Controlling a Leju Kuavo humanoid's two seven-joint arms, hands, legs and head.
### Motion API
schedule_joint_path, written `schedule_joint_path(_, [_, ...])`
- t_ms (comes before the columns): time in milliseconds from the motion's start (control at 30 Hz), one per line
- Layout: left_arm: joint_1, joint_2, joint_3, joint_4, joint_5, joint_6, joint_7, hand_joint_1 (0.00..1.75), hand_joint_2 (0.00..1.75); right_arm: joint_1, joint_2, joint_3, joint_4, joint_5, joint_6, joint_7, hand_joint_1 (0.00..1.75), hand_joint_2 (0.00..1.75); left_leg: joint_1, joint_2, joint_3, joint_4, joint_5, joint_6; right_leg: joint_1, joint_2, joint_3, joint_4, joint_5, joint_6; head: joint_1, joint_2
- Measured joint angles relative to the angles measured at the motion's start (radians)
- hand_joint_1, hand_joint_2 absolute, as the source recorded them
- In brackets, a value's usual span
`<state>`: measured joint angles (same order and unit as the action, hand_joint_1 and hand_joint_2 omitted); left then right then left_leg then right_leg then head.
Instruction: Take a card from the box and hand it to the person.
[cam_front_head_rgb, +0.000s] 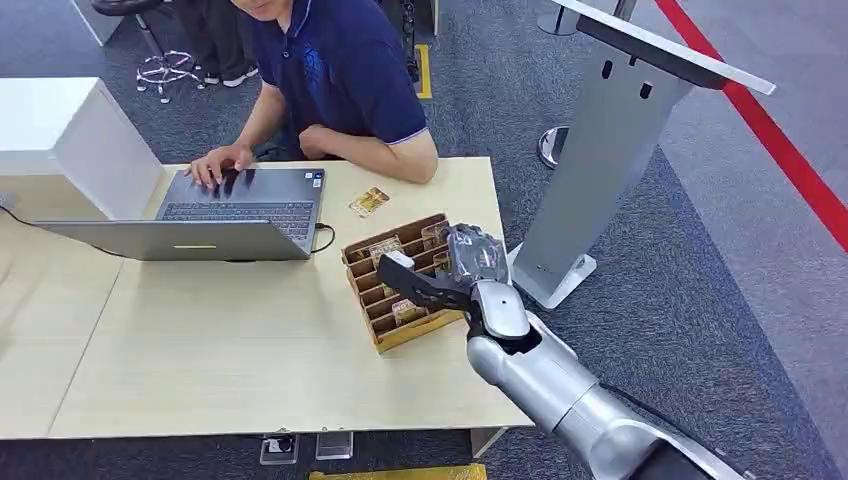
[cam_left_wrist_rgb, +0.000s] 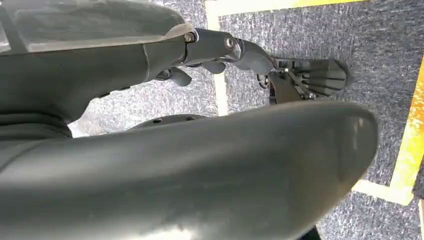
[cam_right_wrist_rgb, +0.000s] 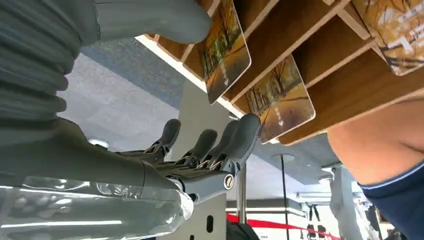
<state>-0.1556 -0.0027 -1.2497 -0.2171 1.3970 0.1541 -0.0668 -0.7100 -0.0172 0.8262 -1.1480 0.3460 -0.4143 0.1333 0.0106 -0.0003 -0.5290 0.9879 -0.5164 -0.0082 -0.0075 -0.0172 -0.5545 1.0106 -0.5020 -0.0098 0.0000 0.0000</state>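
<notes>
A wooden slotted card box (cam_front_head_rgb: 412, 331) stands on the table's right part, with several yellow-brown cards (cam_front_head_rgb: 385, 247) upright in its slots. My right hand (cam_front_head_rgb: 455, 265) hovers over the box's right half, thumb stretched across the slots and fingers spread beyond its right rim; it holds nothing. In the right wrist view the fingers (cam_right_wrist_rgb: 240, 135) lie close under two cards (cam_right_wrist_rgb: 226, 52) that stick out of the box (cam_right_wrist_rgb: 320, 55), the thumb (cam_right_wrist_rgb: 150, 20) on the other side of them. My left hand (cam_left_wrist_rgb: 215, 47) hangs over grey carpet, empty, its fingers loosely extended.
A person in a dark blue shirt (cam_front_head_rgb: 340, 70) sits at the far side, one hand on an open laptop (cam_front_head_rgb: 240, 205). A loose card (cam_front_head_rgb: 369, 202) lies between laptop and box. A grey stand (cam_front_head_rgb: 610, 150) rises right of the table. A white box (cam_front_head_rgb: 70, 140) sits far left.
</notes>
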Motion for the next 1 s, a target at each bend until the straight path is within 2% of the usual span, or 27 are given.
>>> schedule_joint_path(1000, [0.004, 0.0, 0.0, 0.001, 0.004, -0.001, -0.005, 0.0, 0.0, 0.043, -0.023, -0.021, -0.05, -0.102, 0.01, -0.053, 0.0, 1.75, 0.0, -0.001, 0.0, 0.0, 0.0, 0.0, 0.0, -0.001, 0.0, 0.0, 0.0, 0.0, 0.002, 0.0])
